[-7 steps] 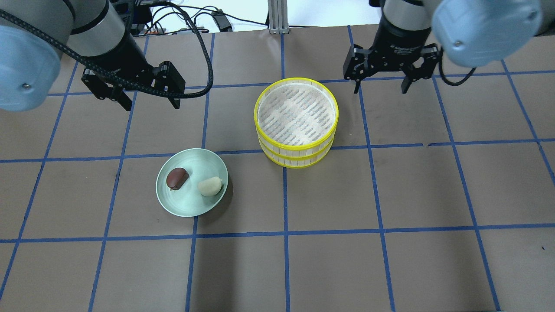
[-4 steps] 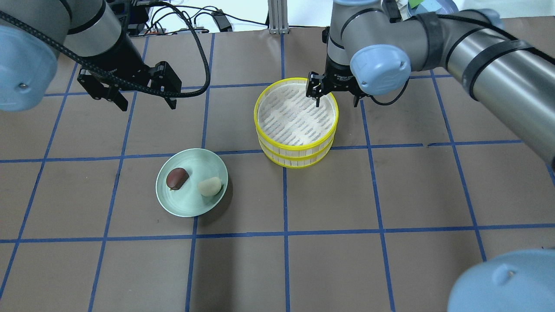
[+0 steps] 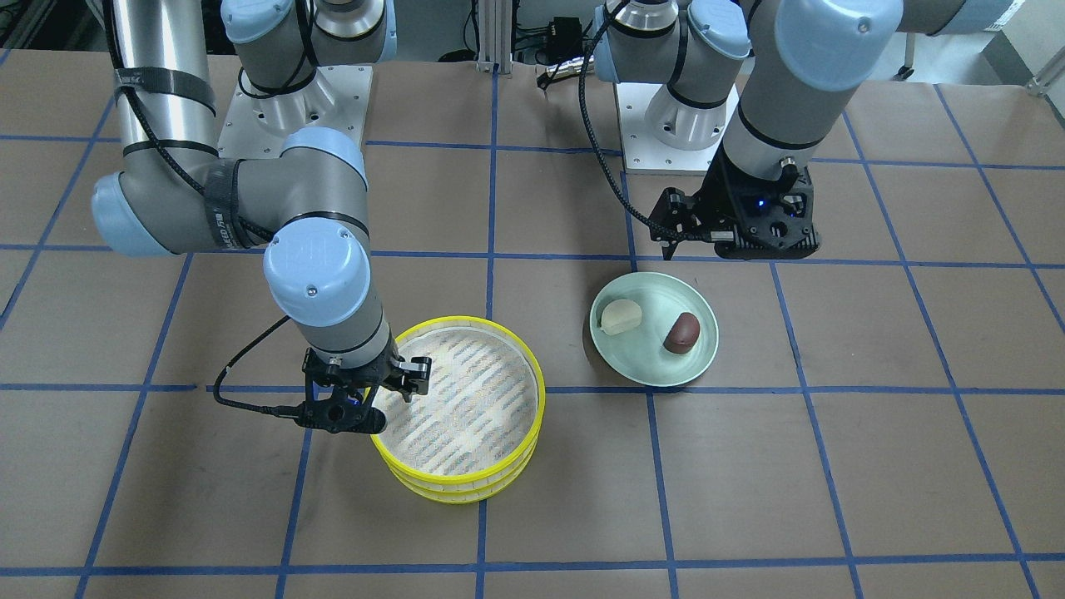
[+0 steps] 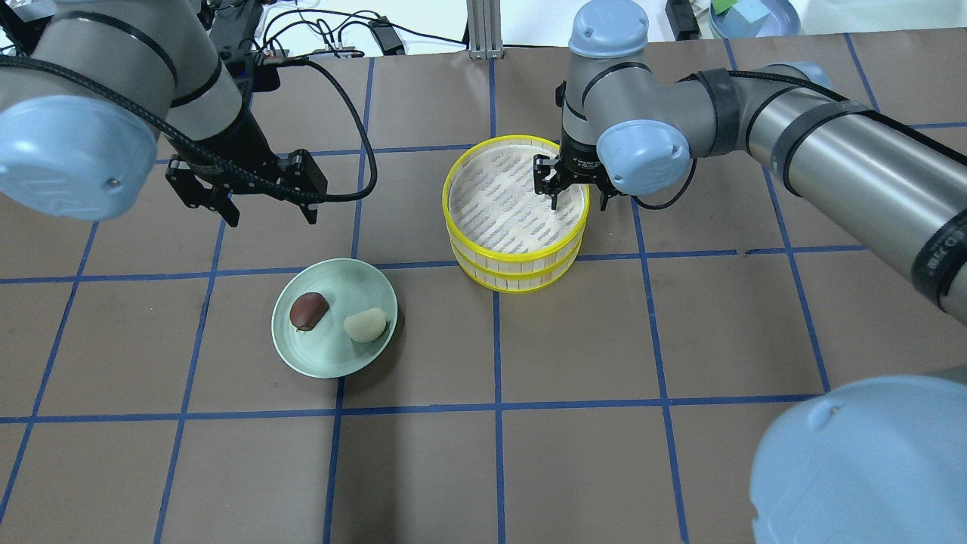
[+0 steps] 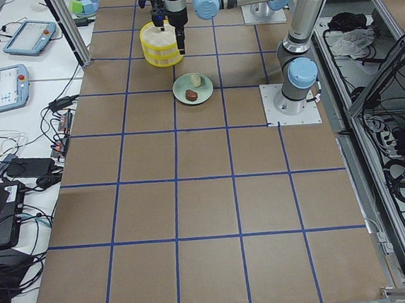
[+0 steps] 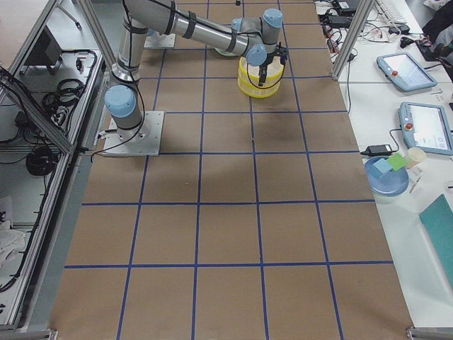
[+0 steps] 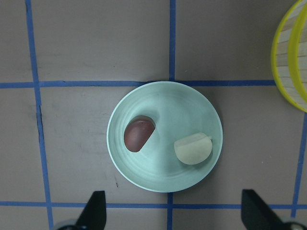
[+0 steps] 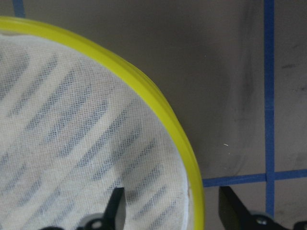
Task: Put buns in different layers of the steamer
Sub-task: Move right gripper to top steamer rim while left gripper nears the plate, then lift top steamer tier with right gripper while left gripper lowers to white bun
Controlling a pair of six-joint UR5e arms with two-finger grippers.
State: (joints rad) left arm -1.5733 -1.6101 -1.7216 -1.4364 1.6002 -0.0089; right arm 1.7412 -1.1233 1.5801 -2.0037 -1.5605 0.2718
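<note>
Yellow-rimmed and slat-sided, the round top steamer tray [image 4: 517, 260] is still stacked on the matching lower tray [image 4: 517, 276], its mesh floor bare, but the right claw [image 4: 578, 202] has now reached it. A second ago this claw hung open well behind and to the right of the stack; it has since dropped so that one finger stands inside the far-right rim and the other outside, jaws spread, not yet pinching the rim and holding nothing. The left claw [image 4: 272, 219] has drifted a little nearer the round pale green plate [image 4: 325, 363] and hovers behind it, wide open and empty. The small oblong dark reddish-brown bun [image 4: 309, 311] and the cream-white bun [image 4: 366, 325] lie where they were, side by side on the plate without touching, on the brown paper tabletop [image 4: 574, 340] with its blue tape lines. My judgement is that the top tray is about to be gripped and lifted off to bare the lower one; no bun is placed yet
</note>
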